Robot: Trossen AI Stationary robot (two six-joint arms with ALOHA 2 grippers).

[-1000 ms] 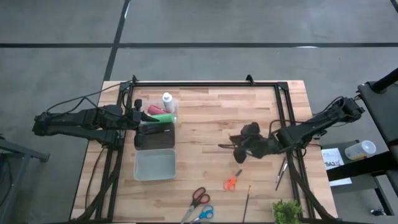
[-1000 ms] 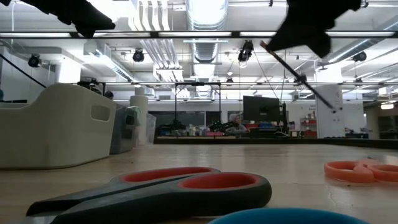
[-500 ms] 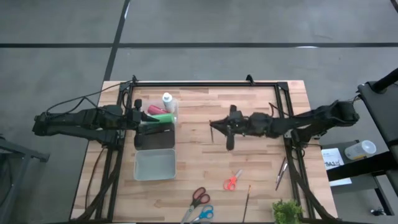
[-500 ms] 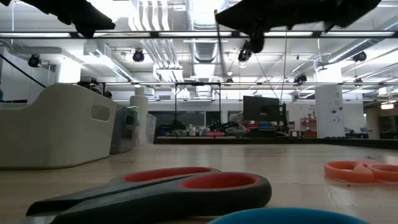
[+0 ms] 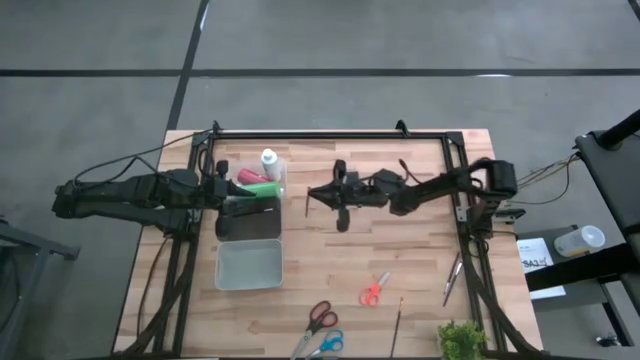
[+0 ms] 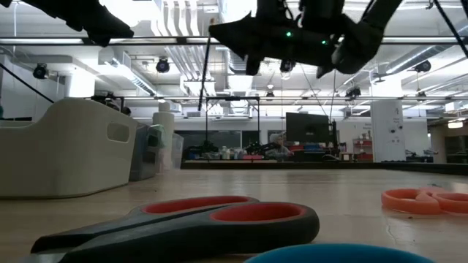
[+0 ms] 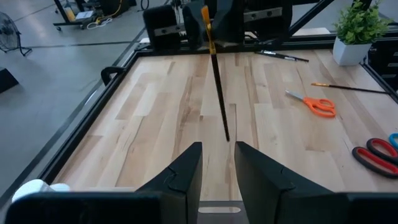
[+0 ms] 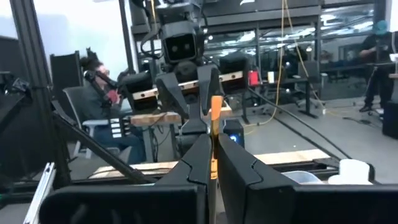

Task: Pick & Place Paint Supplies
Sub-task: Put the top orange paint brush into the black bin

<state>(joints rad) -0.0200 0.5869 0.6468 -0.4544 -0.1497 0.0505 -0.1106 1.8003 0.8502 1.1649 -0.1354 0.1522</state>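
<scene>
My right gripper [image 5: 313,196] reaches out level over the middle of the table and is shut on a thin brush [image 7: 217,93] with an orange band and a dark shaft. My left gripper [image 7: 217,158] waits open at the table's left, over a dark tray [image 5: 262,225], with nothing between its fingers. A white bottle [image 5: 269,160], a red bottle [image 5: 247,177] and a green bottle [image 5: 264,189] sit by the tray's far side. One more brush [image 5: 399,320] lies near the front edge. Other brushes [image 5: 452,278] lie at the right rail. My right gripper pinches the brush at its orange band [image 8: 215,112] between the two fingers [image 8: 198,149]. The fingers come level from the table's right and lie across the brush. The brush hangs nearly upright, its dark end [image 7: 226,134] down, clear of the table.
A light grey tray [image 5: 250,265] stands in front of the dark one. Red scissors [image 5: 320,317], blue scissors [image 5: 328,343] and small orange scissors [image 5: 373,291] lie toward the front. A small plant [image 5: 462,340] stands at the front right corner.
My right gripper has moved toward the table's left and slightly toward the far edge, staying shut on the brush. It has tipped up from pointing downward to level. The brush has swung from slanting to nearly upright and stays clear of the table.
</scene>
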